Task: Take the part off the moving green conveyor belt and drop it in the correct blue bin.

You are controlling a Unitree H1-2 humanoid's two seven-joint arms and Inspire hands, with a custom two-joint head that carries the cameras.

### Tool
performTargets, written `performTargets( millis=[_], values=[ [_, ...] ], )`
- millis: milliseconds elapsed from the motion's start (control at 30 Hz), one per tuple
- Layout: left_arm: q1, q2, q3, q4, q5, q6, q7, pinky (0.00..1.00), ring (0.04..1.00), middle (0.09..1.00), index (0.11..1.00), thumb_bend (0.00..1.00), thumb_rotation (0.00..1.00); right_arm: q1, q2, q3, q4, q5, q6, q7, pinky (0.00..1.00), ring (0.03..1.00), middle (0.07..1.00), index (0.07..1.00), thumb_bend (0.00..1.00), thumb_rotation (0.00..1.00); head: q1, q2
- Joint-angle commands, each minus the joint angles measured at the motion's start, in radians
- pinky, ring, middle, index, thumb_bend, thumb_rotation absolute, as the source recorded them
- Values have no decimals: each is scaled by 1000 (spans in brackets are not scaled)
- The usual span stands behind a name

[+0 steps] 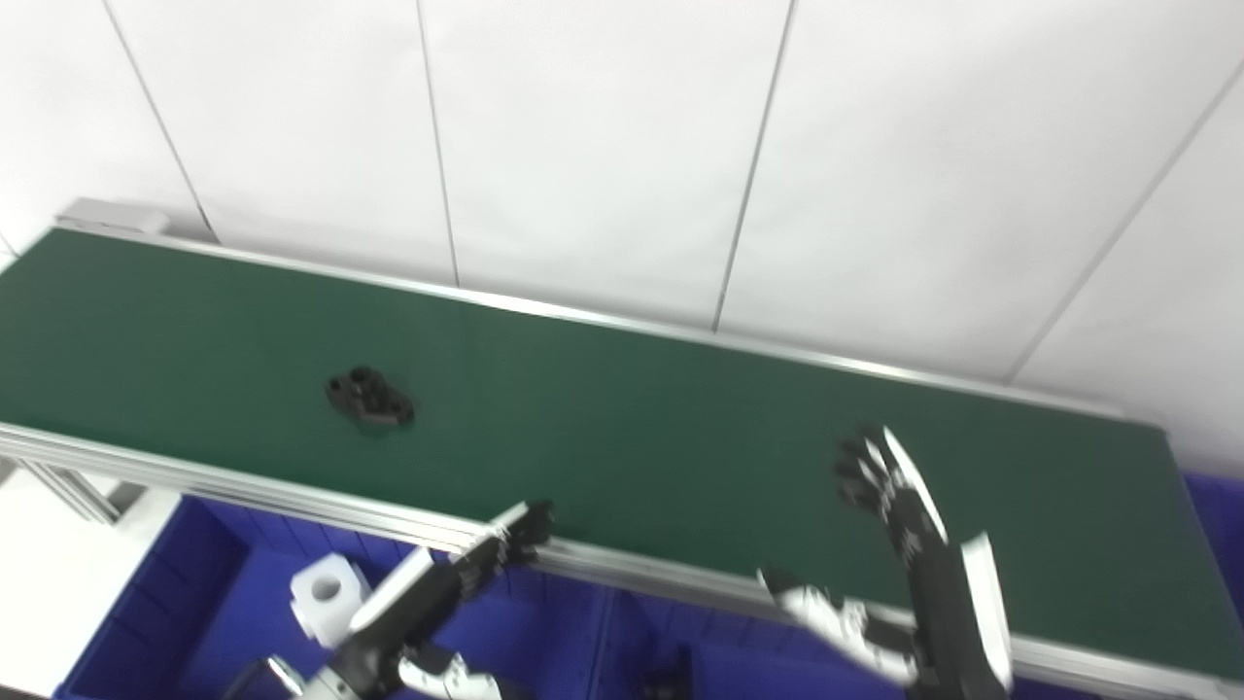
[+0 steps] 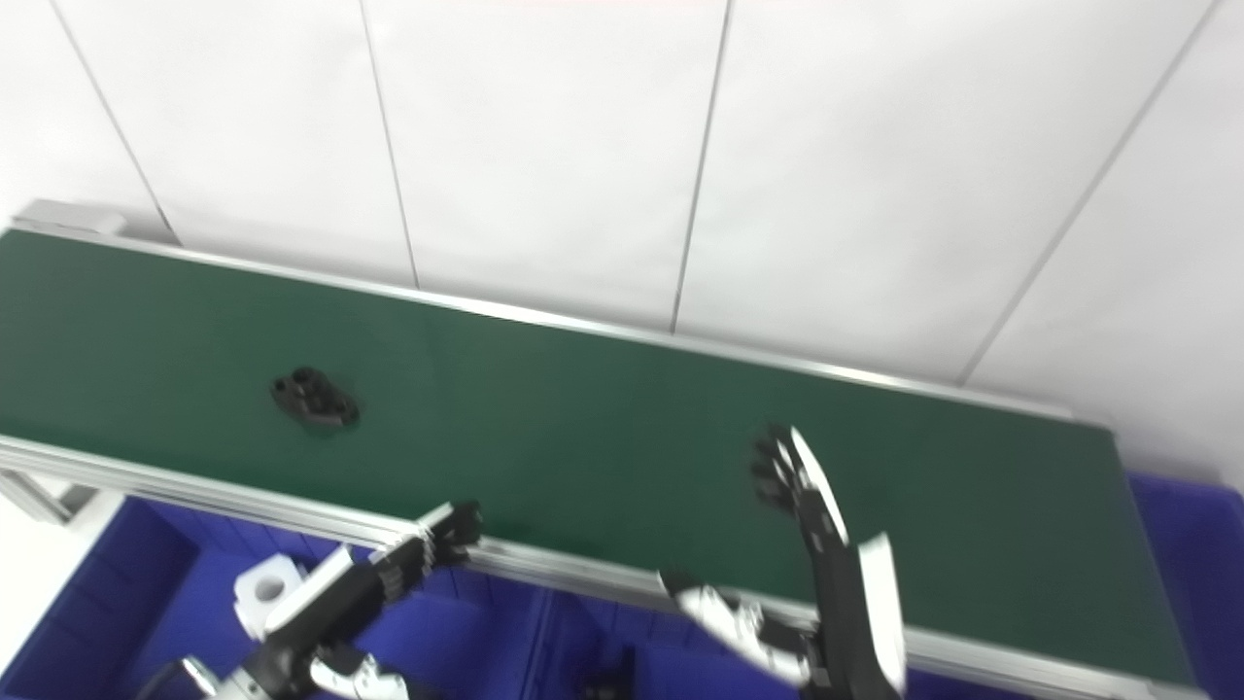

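Note:
A small black part point(image 1: 369, 399) lies on the green conveyor belt point(image 1: 622, 428), left of the middle; it also shows in the right eye view point(image 2: 314, 400). My left hand point(image 1: 437, 593) is open and empty, low over the belt's near rail, fingertips at the rail, right of and nearer than the part. My right hand point(image 1: 909, 544) is open and empty, raised over the right half of the belt, thumb spread out to the left. Blue bins point(image 1: 175, 603) sit below the belt's near edge.
A white block with a round hole point(image 1: 328, 595) lies in the left blue bin. A dark part point(image 1: 671, 681) lies in a middle bin at the bottom edge. The belt's metal rail point(image 1: 243, 481) runs along the front. A white panelled wall point(image 1: 622, 146) stands behind.

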Motion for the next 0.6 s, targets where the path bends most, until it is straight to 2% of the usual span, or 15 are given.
performTargets(
  millis=[0, 333, 567],
  values=[
    [-8, 20, 10, -15, -23, -15, -5, 892, 918, 945, 945, 786, 331, -39, 12, 3, -29, -25, 42, 13, 731, 789, 828, 893, 767, 319, 0, 1],
    [-5, 18, 20, 10, -29, -30, -7, 880, 903, 932, 931, 805, 325, -231, -23, 21, 42, -106, 164, 107, 716, 780, 837, 902, 758, 383, 33, -15],
    [30, 5, 16, -10, -33, -36, -5, 883, 910, 934, 934, 794, 319, -366, -49, 32, 108, -132, 241, 167, 654, 731, 805, 895, 796, 366, 49, -19]
  ],
)
